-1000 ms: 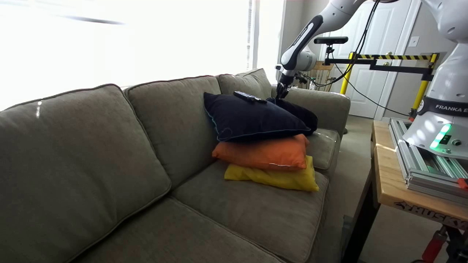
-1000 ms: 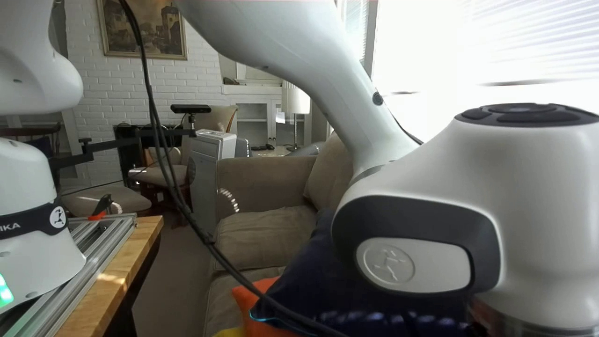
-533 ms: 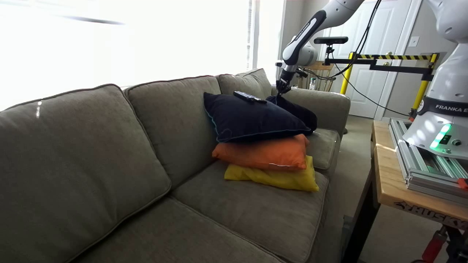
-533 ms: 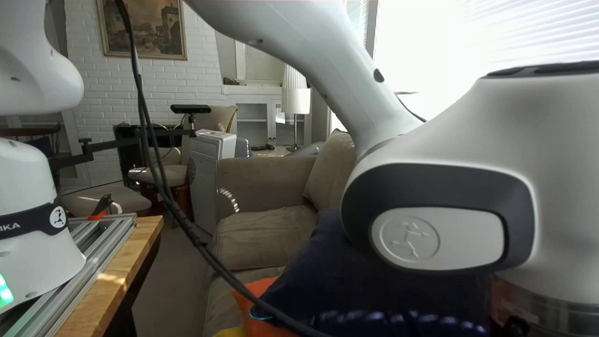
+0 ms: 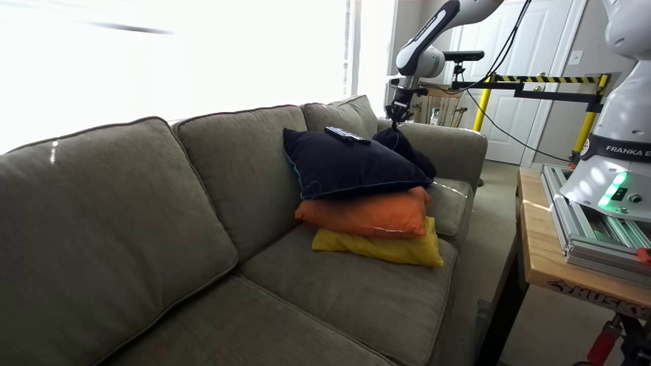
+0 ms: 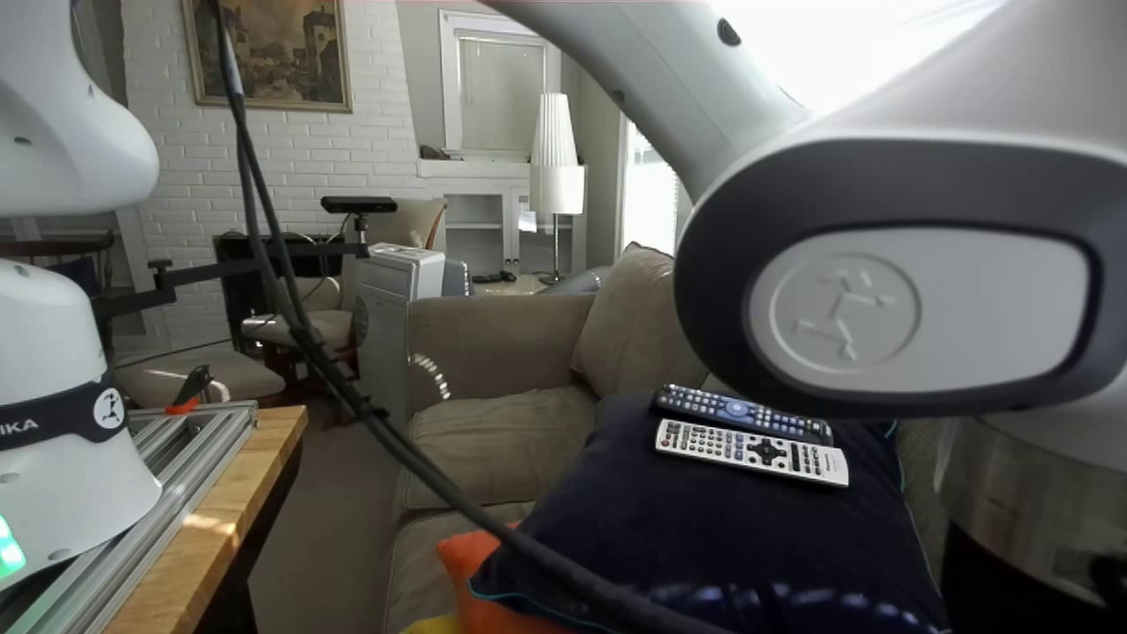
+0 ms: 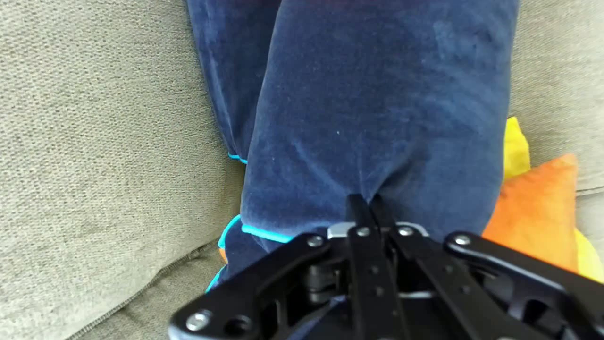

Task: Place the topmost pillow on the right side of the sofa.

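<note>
Single arm [image 5: 475, 12] reaches in from the top right in an exterior view, upper part cut by the frame edge. Base [image 5: 618, 165] upright on the right, its light [image 5: 614, 189] green. Forearm [image 5: 430, 31] slopes down and left, round wrist joint [image 5: 431, 62] at its lower end; gripper [image 7: 369, 202] below that, pointing down, leaning a bit, tips to the left. In an exterior view the pale wrist cap [image 6: 924, 308] shows big at near right, arm slanting down to it from the top, base at left. Wrist view: fingers [image 7: 365, 257] run up side by side from the bottom, tips drawn together, linkages [image 7: 262, 281] splayed left and right.
</note>
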Robot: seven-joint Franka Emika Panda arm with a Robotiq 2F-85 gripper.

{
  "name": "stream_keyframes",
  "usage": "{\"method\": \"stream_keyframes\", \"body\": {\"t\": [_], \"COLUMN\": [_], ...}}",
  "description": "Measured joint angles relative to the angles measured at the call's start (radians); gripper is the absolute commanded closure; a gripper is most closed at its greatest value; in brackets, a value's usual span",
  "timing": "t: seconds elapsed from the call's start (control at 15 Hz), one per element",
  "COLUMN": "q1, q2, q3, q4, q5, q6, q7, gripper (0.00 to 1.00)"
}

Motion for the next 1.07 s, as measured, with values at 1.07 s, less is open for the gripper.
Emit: {"method": "stream_keyframes", "body": {"t": [1.07], "q1": [0.130], "q2": [-0.059], "q3": [-0.165], "q4": [0.123], "q5": [0.005], "q6": [-0.195], "q7": [-0.287], "gripper": [0.99]}}
